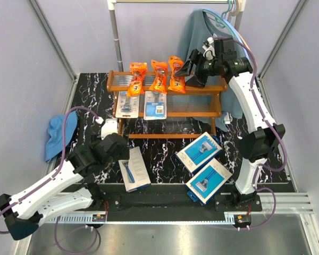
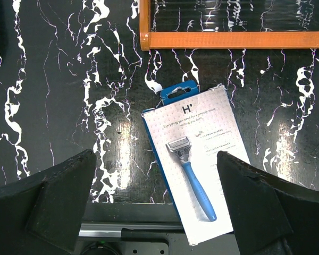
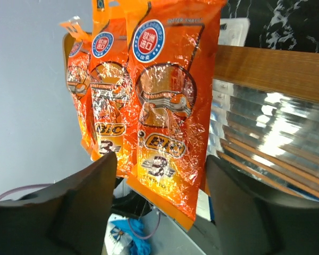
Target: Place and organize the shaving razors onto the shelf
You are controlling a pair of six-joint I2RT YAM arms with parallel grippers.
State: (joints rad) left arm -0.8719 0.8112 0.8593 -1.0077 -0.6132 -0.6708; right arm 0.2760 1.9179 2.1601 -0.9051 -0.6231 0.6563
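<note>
Left wrist: my left gripper [image 2: 155, 180], jaws spread, above tilted razor box [image 2: 194, 133]; best squared across its width before closing. Right gripper [image 3: 160, 180], jaws apart, beside orange bag [image 3: 167, 90].

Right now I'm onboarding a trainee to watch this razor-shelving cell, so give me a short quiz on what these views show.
1. True or false: all three orange bags sit on the top tier of the shelf.
2. How many flat razor boxes lie on the table, off the shelf?
3. Which gripper hangs open above a razor box? A. left gripper B. right gripper C. neither

Key: 1 true. 2 three. 3 A.
</note>
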